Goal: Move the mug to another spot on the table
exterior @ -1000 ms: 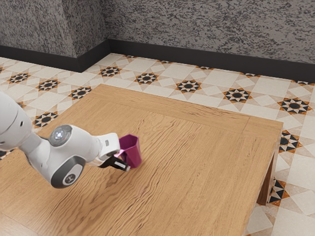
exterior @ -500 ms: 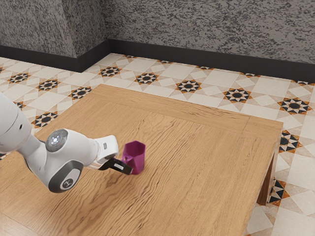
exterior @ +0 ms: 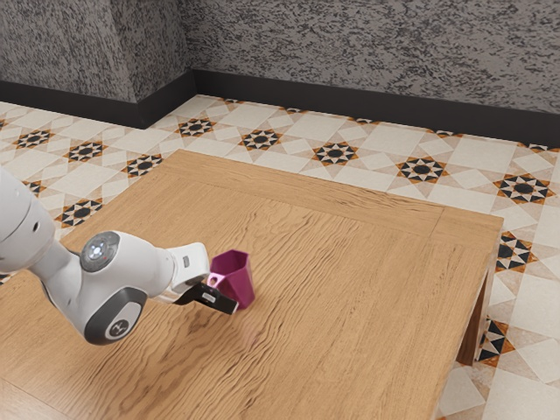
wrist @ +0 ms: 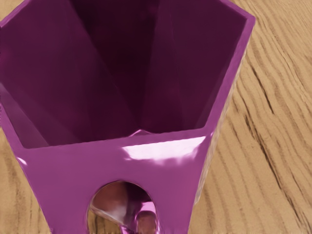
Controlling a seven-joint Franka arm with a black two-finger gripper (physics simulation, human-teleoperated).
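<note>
Left of centre, the black gripper (exterior: 213,294) clamps the tilted purple mug (exterior: 234,278) by its handle; best carried low and level over the wooden table (exterior: 367,289), then set down gently.

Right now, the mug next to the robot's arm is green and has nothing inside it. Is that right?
Not quite. The mug is purple, not green, and the wrist view shows that plainly. The rest is right: it has nothing inside it, and in the exterior view it is next to the robot's arm.
</note>
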